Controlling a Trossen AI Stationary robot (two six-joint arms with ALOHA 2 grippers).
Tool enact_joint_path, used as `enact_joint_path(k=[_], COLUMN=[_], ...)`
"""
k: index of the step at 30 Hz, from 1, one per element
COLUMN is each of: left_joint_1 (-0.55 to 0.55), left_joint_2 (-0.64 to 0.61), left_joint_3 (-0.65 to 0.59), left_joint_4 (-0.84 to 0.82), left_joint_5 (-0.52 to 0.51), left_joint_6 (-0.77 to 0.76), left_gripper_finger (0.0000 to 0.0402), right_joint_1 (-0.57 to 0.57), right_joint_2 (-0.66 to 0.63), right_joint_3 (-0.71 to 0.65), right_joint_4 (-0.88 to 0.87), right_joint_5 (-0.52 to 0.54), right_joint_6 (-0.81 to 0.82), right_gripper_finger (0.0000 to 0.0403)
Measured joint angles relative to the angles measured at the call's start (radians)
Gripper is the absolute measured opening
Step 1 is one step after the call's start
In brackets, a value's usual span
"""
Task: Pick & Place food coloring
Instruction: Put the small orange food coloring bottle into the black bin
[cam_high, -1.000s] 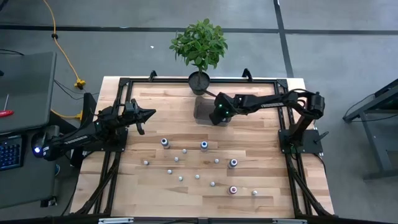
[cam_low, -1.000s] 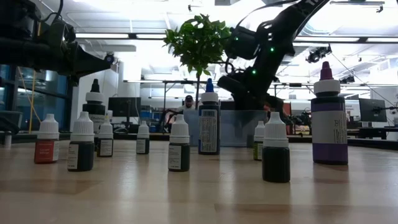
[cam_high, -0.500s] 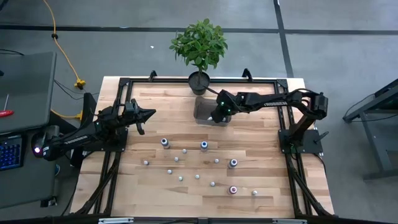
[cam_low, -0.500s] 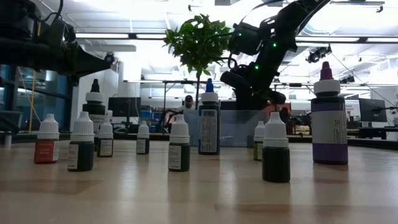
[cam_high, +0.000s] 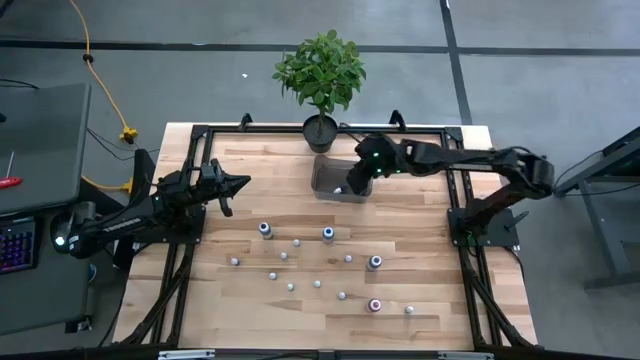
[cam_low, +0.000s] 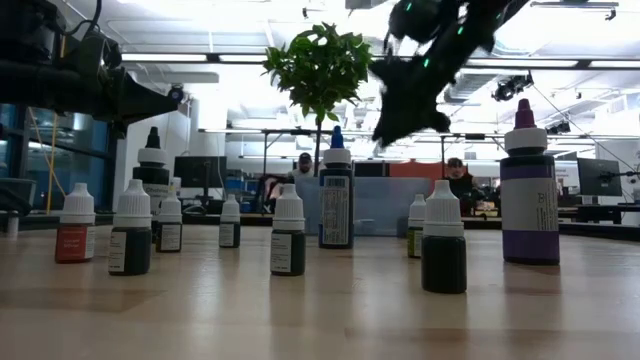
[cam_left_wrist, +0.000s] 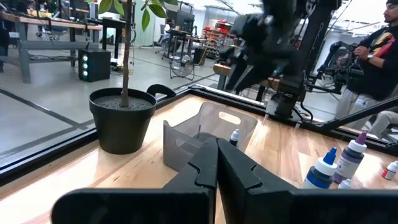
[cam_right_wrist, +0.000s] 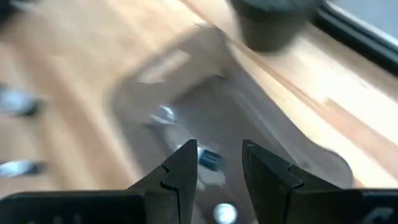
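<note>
Since a second earlier, the right gripper (cam_high: 350, 184) had risen above the clear rectangular plastic bin (cam_high: 328, 181), fingers apart and empty, small bottles (cam_right_wrist: 210, 158) lying inside: a drop apparently completed. The left gripper (cam_high: 240, 183) waited closed. A dozen tiny food coloring bottles (cam_high: 326, 233) remained on the wooden table (cam_high: 430, 270); the potted plant (cam_high: 321, 75) crowded the bin.

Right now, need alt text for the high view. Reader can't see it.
Seen from above, the right gripper hangs open over the clear plastic bin at the far side of a wooden table, beside a potted plant. A dozen or so tiny food coloring bottles stand scattered mid-table, and the left gripper waits shut at left.
</note>
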Motion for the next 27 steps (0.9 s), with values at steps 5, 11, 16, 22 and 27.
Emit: enact_joint_path(k=[5, 11, 16, 22, 27], left_joint_1=[0.000, 0.000, 0.000, 0.000, 0.000], left_joint_2=[0.000, 0.000, 0.000, 0.000, 0.000], left_joint_3=[0.000, 0.000, 0.000, 0.000, 0.000], left_joint_4=[0.000, 0.000, 0.000, 0.000, 0.000], left_joint_5=[0.000, 0.000, 0.000, 0.000, 0.000], left_joint_6=[0.000, 0.000, 0.000, 0.000, 0.000], left_gripper_finger=[0.0000, 0.0000, 0.0000, 0.0000, 0.0000], right_joint_1=[0.002, 0.003, 0.043, 0.174, 0.345], right_joint_2=[-0.120, -0.260, -0.371, -0.465, -0.498], right_joint_3=[0.001, 0.001, 0.001, 0.001, 0.001], right_joint_4=[-0.035, -0.237, -0.459, -0.619, -0.713], right_joint_5=[-0.169, -0.349, -0.378, -0.382, -0.370], right_joint_6=[-0.069, -0.101, -0.106, -0.034, 0.115], right_gripper_finger=[0.0118, 0.0110, 0.0102, 0.0101, 0.0095])
